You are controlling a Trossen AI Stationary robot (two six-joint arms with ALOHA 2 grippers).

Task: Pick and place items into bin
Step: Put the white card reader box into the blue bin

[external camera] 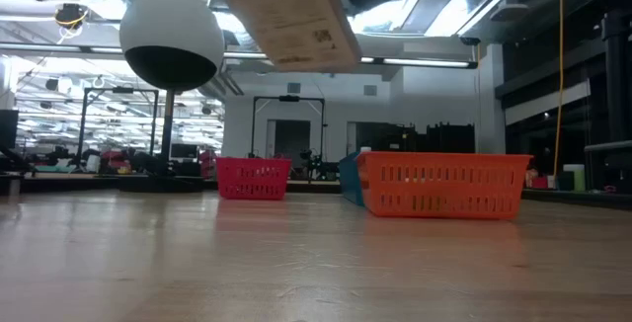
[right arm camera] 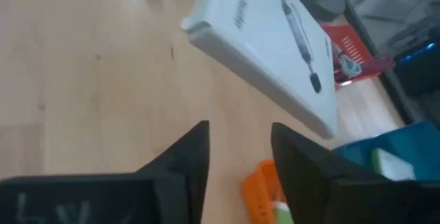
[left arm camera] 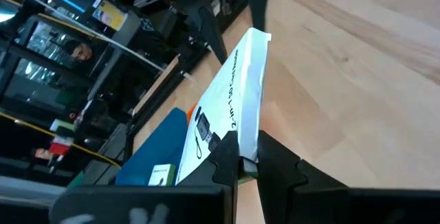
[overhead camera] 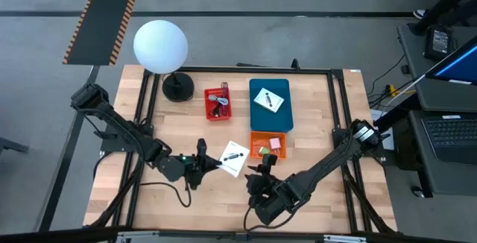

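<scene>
My left gripper [overhead camera: 211, 161] [left arm camera: 246, 163] is shut on a flat white box with a black mark [overhead camera: 235, 157] [left arm camera: 237, 93]. The low view shows the box [external camera: 286, 16] high above the tabletop. My right gripper [overhead camera: 264, 171] [right arm camera: 240, 145] is open and hovers just right of the box [right arm camera: 268, 35], by the orange bin's near side, touching nothing. The orange bin [overhead camera: 257, 136] holds a pink square [overhead camera: 273, 143] and a green piece [overhead camera: 262, 151]. A white card with a green mark [overhead camera: 268, 100] lies in the blue bin [overhead camera: 283, 116]. The red bin [overhead camera: 209, 103] holds cables. My left gripper pinches the white box between its two fingers at the box's left end [left arm camera: 247, 138], one finger [left arm camera: 223, 159] on each broad face. The fingers come level from the table's left. The box is lifted clear of the table, tilted, and reaches out past the fingertips toward the right.
A white globe lamp [overhead camera: 160, 45] on a black base [overhead camera: 178, 87] stands at the far left of the table. Red, blue and orange bins sit in the middle and far part. Bare wood [overhead camera: 119, 191] lies near and left. A black frame edges the table.
</scene>
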